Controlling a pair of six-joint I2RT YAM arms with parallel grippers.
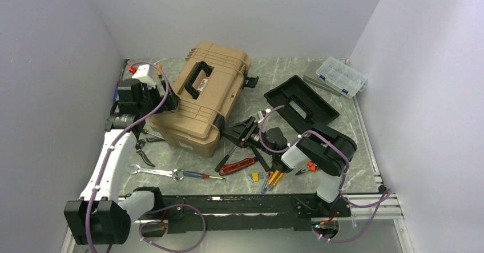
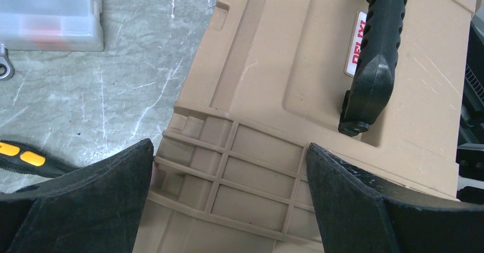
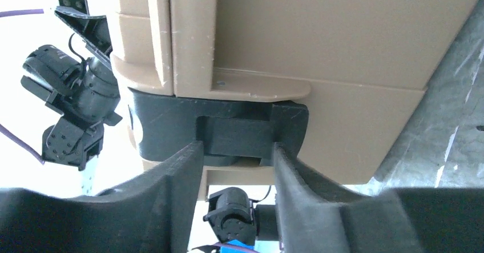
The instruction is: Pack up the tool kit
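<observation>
The tool kit's tan toolbox (image 1: 214,101) lies closed on the marble table, its black lid handle (image 1: 197,79) on top. My left gripper (image 1: 169,101) hangs open over the box's left end, its fingers spread wide above the ribbed lid (image 2: 274,64) with nothing between them (image 2: 229,150). The handle (image 2: 379,47) and a red label (image 2: 355,44) show beyond. My right gripper (image 1: 240,132) is at the box's near right side. Its fingers (image 3: 235,147) are part open at the middle part of a black latch (image 3: 234,130) on the tan wall (image 3: 319,36).
A black insert tray (image 1: 302,101) lies right of the box and a clear organiser case (image 1: 341,76) at the back right. Loose tools lie along the front: a wrench (image 1: 154,173), a screwdriver (image 1: 200,175), red-handled pliers (image 1: 237,165), yellow-handled bits (image 1: 268,177).
</observation>
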